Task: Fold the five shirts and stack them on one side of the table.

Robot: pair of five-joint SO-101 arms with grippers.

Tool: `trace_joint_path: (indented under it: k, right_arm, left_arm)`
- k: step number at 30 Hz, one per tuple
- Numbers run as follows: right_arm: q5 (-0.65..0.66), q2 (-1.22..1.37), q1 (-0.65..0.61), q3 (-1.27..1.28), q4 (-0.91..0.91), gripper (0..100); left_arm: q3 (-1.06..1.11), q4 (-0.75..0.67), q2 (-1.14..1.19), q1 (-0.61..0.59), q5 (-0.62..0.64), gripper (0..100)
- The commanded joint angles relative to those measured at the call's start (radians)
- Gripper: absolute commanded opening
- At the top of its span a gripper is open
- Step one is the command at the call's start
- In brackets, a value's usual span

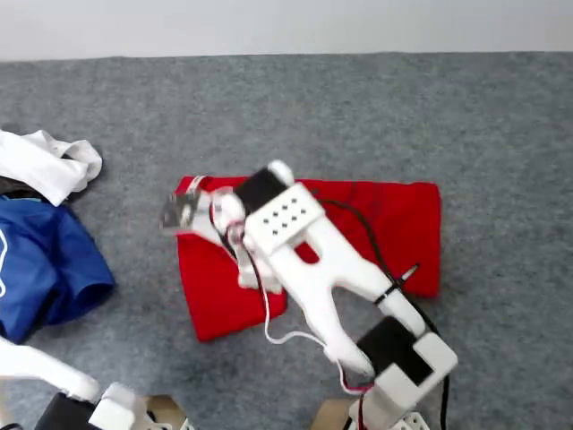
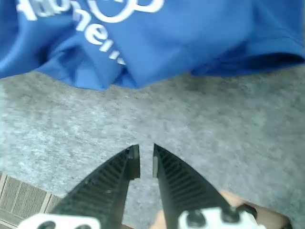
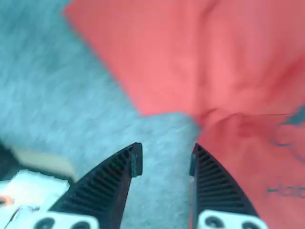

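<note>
A red shirt lies partly folded in the middle of the grey table. My right gripper is over the shirt's front edge. In the right wrist view this gripper is open with bare grey cloth between its fingers, and the red shirt starts just beyond them. A blue shirt with white print lies crumpled at the left. My left gripper hovers low over the table near the hem of the blue shirt, shut and holding nothing.
A white shirt is bunched at the far left, touching the blue one. The left arm's white link sits at the front left corner. The right arm's body and cables cross over the red shirt.
</note>
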Motion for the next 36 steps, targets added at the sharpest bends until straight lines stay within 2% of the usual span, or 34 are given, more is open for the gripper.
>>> trace_joint_path:
  k: [1, 5, 10, 15, 19, 23, 28, 36]
  right_arm:
    - [0.035, -0.110, -0.024, 0.169, -0.108, 25.1]
    - [0.066, -0.124, -0.050, 0.310, -0.236, 29.2]
    - [0.060, -0.090, -0.018, 0.290, -0.349, 29.2]
    - [-0.017, -0.077, 0.025, 0.176, -0.343, 24.7]
    - [-0.084, -0.079, 0.107, 0.043, -0.220, 18.8]
    - [-0.157, -0.079, 0.189, -0.083, -0.097, 18.6]
    - [-0.173, -0.079, 0.280, -0.204, 0.031, 18.5]
    - [-0.212, -0.079, 0.317, -0.187, 0.081, 18.6]
  left_arm:
    - [-0.007, -0.043, -0.034, -0.048, -0.005, 6]
    - [-0.005, -0.043, -0.034, -0.080, -0.005, 6]
    - [-0.001, -0.041, -0.034, -0.117, -0.005, 6]
    - [-0.007, -0.035, -0.043, -0.117, -0.005, 6]
    - [-0.058, 0.006, -0.041, -0.060, -0.005, 5]
    - [-0.139, 0.080, -0.041, 0.097, -0.003, 5]
    - [-0.237, 0.130, -0.041, 0.364, 0.000, 5]
    - [-0.249, 0.041, -0.032, 0.796, -0.005, 5]
